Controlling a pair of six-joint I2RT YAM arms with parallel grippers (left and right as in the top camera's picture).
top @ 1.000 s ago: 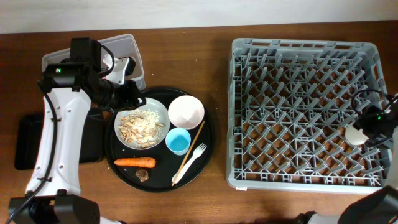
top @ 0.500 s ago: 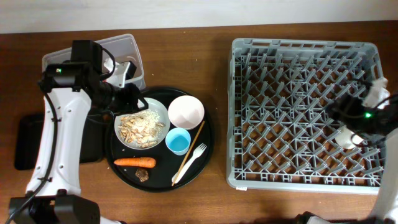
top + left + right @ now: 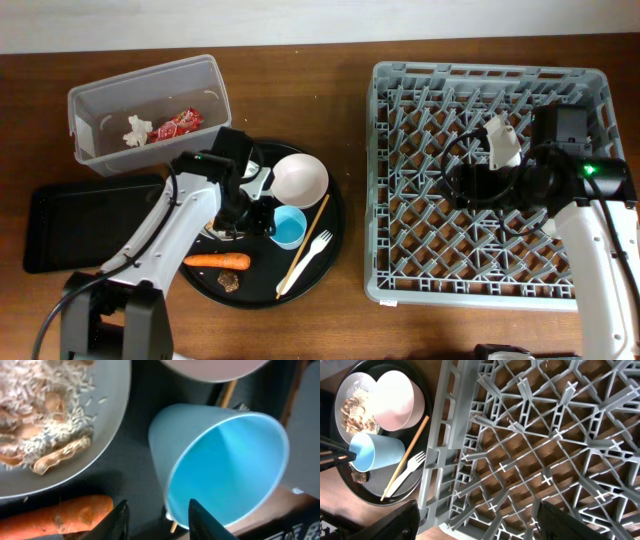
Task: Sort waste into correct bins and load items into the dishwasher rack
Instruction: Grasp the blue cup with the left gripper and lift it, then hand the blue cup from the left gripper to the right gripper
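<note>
**Jaws apart on both arms; the left one is now at the blue cup**

Your left gripper (image 3: 157, 516) has its jaws apart, with the near wall of the light blue cup (image 3: 225, 465) just above the gap and not yet pinched. A second ago that arm hung over the frosted tub (image 3: 170, 95). It has since swung down over the round black tray (image 3: 262, 288) and covers most of the grey plate (image 3: 102, 447) from overhead.

The tub is now uncovered and holds the white tissue (image 3: 136, 129) and the red wrapper (image 3: 178, 123). I judge the dry waste sorted and the cup the next thing to load.

Your right gripper (image 3: 476, 520), jaws spread wide and empty, has come in from the right edge of the dishwasher rack (image 3: 470, 290) to above its middle. You can no longer pick out the white object that sat by it there; the arm may cover it.

On the round tray there are:
- one plate, with food scraps (image 3: 30, 405) on it
- one cream bowl (image 3: 299, 178)
- one blue cup
- one white fork (image 3: 310, 257)
- one wooden stick (image 3: 303, 243)
- one carrot (image 3: 216, 261)
- one small dark lump (image 3: 228, 282)

Elsewhere on the worktop:
- two pieces of waste in the tub
- one black rectangular tray (image 3: 80, 225), nothing showing in its visible part
- one rack
</note>
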